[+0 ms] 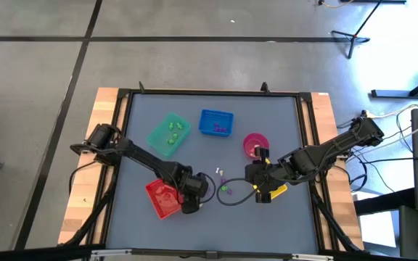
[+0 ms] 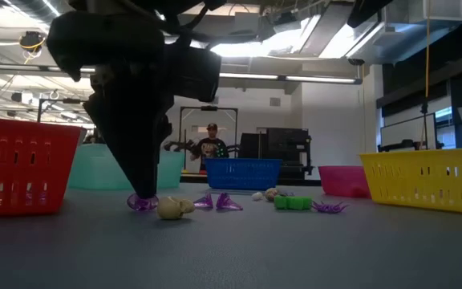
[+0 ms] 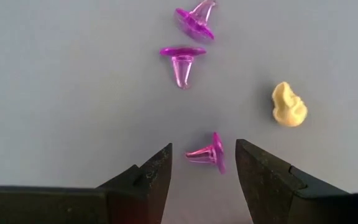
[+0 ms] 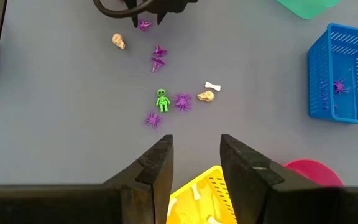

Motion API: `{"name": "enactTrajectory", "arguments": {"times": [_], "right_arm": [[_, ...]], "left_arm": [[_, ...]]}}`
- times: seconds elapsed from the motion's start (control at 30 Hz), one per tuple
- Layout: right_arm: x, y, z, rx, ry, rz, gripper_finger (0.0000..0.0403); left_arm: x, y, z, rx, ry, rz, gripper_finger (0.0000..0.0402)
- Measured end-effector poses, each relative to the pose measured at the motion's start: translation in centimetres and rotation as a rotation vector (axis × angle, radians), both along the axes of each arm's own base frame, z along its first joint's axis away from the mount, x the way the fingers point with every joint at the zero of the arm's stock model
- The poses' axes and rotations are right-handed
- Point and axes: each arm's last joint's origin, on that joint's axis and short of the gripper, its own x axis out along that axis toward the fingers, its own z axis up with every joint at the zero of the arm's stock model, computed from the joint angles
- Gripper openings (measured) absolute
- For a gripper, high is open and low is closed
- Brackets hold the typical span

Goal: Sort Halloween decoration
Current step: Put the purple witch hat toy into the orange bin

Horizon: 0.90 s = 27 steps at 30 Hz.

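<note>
Your left gripper (image 3: pixel 204 171) is down at the table with a purple witch hat (image 3: pixel 209 152) lying on its side between the two fingers; the jaws stand apart with a gap on each side of the hat, so nothing is held yet. In the low view the same gripper (image 2: pixel 143 197) reaches right down to the table surface at the hat, just left of a cream skull (image 2: pixel 175 208). This looks like the pick step for one purple trinket. The next move calls for closing squarely on the hat; it is small and tapered, so it may squirt out if you pinch only the brim.

The rest of the Halloween decoration is loose on the grey table (image 1: pixel 281 123) between the two arms: two more purple hats (image 4: pixel 158 57), a green skeleton figure (image 4: pixel 161 99), purple spiders (image 4: pixel 183 101), a second cream skull (image 4: pixel 206 96) and a white bone (image 4: pixel 212 86).

Your right gripper (image 4: pixel 196 155) hangs over the near-right part of the table above the yellow tray (image 4: pixel 197 199), fingers apart and empty. The tray already holds some pale pieces.

The red tray (image 1: pixel 162 199) sits just left of the left gripper. The green tray (image 1: pixel 168 133), blue tray (image 1: pixel 215 122) and pink bowl (image 1: pixel 255 143) are farther back. The blue one holds purple pieces, so the hat likely belongs there
</note>
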Motion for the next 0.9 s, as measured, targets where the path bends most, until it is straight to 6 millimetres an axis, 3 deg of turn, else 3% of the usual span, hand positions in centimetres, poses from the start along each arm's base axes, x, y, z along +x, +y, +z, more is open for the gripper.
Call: {"name": "enactTrajectory", "arguments": {"times": [0.7, 0.9], "right_arm": [[0.00, 0.00, 0.00, 0.000, 0.000, 0.000, 0.0131], [0.00, 0.00, 0.00, 0.000, 0.000, 0.000, 0.0131]], "left_arm": [[-0.03, -0.51, -0.98, 0.036, 0.022, -0.018, 0.0159], [-0.05, -0.49, -1.01, 0.038, 0.025, -0.018, 0.0133]]}}
